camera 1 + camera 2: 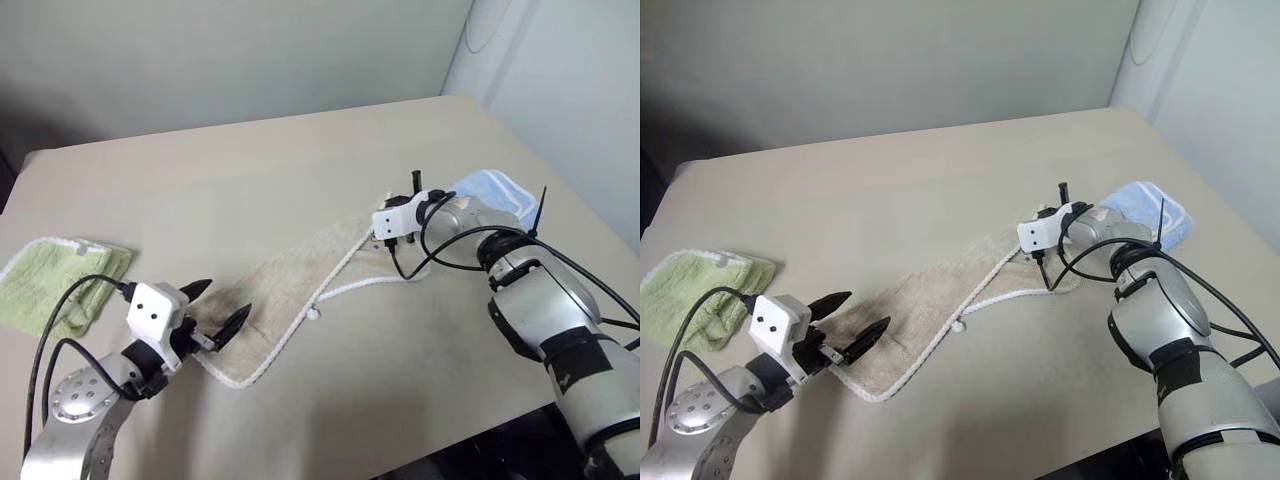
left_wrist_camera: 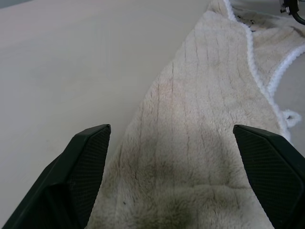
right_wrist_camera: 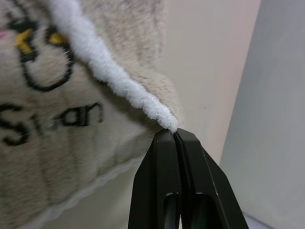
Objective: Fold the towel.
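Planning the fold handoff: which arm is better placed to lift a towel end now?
Right, probably. The right pincer is shut on the white corded edge of the towel at its far end. The left pincer is open over the near end, gripping nothing.

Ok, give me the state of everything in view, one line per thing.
beige towel: spread in a long strip across the table, far end pinched.
right gripper: jaws shut on the beige towel's white corded edge.
left gripper: jaws open over the towel's near end.
green towel: folded.
blue towel: folded.
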Robot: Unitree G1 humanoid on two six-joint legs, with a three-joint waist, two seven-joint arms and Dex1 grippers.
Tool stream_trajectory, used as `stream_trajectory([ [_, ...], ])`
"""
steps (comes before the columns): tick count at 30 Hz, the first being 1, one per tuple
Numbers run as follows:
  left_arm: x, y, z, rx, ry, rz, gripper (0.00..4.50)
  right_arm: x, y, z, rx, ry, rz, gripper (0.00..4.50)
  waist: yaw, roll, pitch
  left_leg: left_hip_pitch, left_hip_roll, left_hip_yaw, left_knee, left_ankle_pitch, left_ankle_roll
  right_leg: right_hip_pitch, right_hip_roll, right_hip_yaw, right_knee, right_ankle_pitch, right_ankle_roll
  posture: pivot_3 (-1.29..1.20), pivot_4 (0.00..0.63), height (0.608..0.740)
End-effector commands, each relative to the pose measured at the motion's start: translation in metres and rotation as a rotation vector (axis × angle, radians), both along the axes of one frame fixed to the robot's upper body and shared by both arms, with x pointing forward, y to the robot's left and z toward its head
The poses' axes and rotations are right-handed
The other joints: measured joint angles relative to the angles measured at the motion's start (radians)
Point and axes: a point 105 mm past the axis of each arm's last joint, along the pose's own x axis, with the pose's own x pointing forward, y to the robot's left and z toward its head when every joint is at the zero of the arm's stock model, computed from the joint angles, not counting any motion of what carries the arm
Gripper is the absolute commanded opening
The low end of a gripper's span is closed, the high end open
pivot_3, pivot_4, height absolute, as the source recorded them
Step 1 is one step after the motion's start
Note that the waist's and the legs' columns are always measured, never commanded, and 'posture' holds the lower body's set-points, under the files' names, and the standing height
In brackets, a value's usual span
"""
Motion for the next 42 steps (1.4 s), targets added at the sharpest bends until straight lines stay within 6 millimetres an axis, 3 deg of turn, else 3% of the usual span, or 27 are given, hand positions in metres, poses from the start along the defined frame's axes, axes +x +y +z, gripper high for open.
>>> stream_trajectory([
  [1, -0.001, 0.002, 0.014, 0.023, -0.051, -0.011, 4.50, 0.002, -0.005, 0.011, 0.049, -0.035, -0.008, 0.02, 0.000, 0.000, 0.000, 0.000, 0.000, 0.000, 0.000, 0.000, 0.000, 0.000, 0.000, 0.000, 0.000, 0.000, 0.000, 0.00, 0.150, 0.740],
  [13, -0.003, 0.009, 0.029, 0.074, -0.060, -0.051, 4.50, -0.004, -0.023, 0.036, 0.195, 0.049, 0.003, 0.02, 0.001, 0.000, 0.000, 0.000, 0.000, 0.000, 0.000, 0.001, -0.002, 0.000, 0.000, 0.000, 0.000, 0.000, 0.000, 0.00, 0.150, 0.740],
  [25, -0.015, -0.011, 0.031, 0.272, 0.059, -0.385, 4.50, -0.014, -0.024, 0.032, 0.229, 0.127, 0.055, 0.02, 0.001, 0.000, 0.000, 0.000, 0.000, 0.000, 0.000, 0.002, -0.003, 0.000, 0.000, 0.000, 0.000, 0.000, -0.001, 0.00, 0.150, 0.740],
  [34, -0.035, -0.020, 0.010, 0.545, 0.181, -0.668, 4.50, -0.014, -0.018, 0.027, 0.236, 0.138, 0.065, 0.02, 0.000, 0.000, 0.000, 0.000, 0.000, 0.000, -0.001, 0.000, 0.000, 0.000, 0.000, 0.000, 0.000, 0.000, -0.001, 0.00, 0.150, 0.740],
  [42, -0.052, -0.021, -0.003, 0.569, 0.294, -0.793, 4.50, -0.016, -0.014, 0.026, 0.243, 0.146, 0.080, 0.02, 0.000, 0.001, 0.000, 0.000, 0.000, 0.000, -0.001, -0.005, 0.008, 0.000, 0.000, 0.000, 0.000, 0.000, -0.001, 0.00, 0.150, 0.740],
])
